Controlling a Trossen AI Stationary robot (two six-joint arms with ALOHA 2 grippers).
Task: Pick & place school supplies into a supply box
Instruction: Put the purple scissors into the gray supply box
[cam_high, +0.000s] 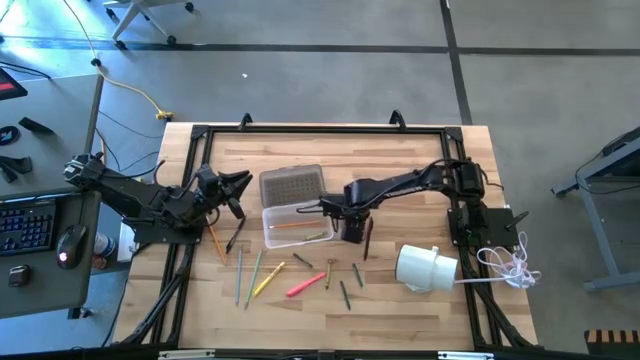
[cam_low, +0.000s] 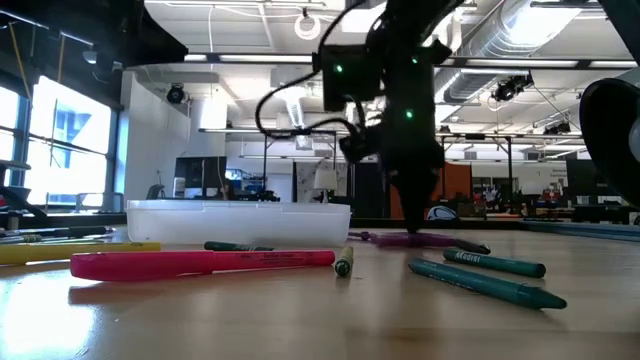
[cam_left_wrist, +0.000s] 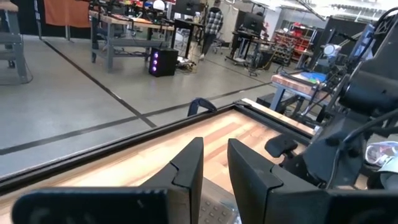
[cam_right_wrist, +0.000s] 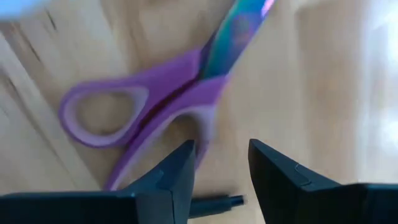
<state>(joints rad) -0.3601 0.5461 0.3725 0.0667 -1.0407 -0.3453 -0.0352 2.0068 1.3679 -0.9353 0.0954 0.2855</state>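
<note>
Right gripper (cam_right_wrist: 217, 171) low over wooden table (cam_high: 420, 170), fingers parted, empty, just above small purple-handled scissors (cam_right_wrist: 155, 109) lying flat beside clear plastic supply box (cam_high: 297, 224). Left gripper (cam_left_wrist: 214, 168) raised near table's left side, fingers narrowly apart, empty. Pens, markers scattered in front of box.

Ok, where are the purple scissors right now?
In the right wrist view the purple scissors lie flat on the wooden table, directly under the right hand, whose fingers are open; in the high view that hand hides them beside the supply box.
</note>
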